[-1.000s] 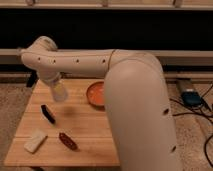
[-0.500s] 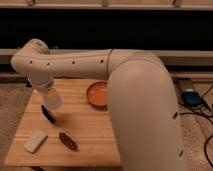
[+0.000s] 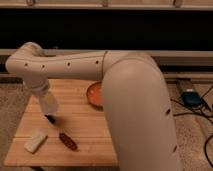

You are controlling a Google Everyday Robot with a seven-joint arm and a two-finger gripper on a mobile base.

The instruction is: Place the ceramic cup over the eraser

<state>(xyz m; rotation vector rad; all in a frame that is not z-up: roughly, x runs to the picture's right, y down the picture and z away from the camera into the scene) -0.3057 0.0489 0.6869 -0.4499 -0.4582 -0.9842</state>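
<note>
Cup and gripper (image 3: pixel 47 99) have moved sideways a bit more, and that is the big change. The gripper hangs from the end of the long white arm (image 3: pixel 75 62), low over the wooden table (image 3: pixel 85 130), and it is holding on to the ceramic cup (image 3: pixel 51 106). The cup is tipped a little, not straight up and down. A second ago it was farther to the side, with a clear gap between it and the eraser (image 3: pixel 50 119). Now the cup sits right above the little black bar, and only one dark end of the eraser peeks out under it. I cannot tell if the cup is touching the eraser or the table yet. So the job looks close to done, but not finished: I think the cup needs to go straight down and cover the eraser before it is let go. Nothing else has moved. The orange bowl (image 3: pixel 94 94) is at the far side of the table, and the whitish block (image 3: pixel 36 141) and the reddish-brown oval thing (image 3: pixel 68 141) lie near the front edge.
</note>
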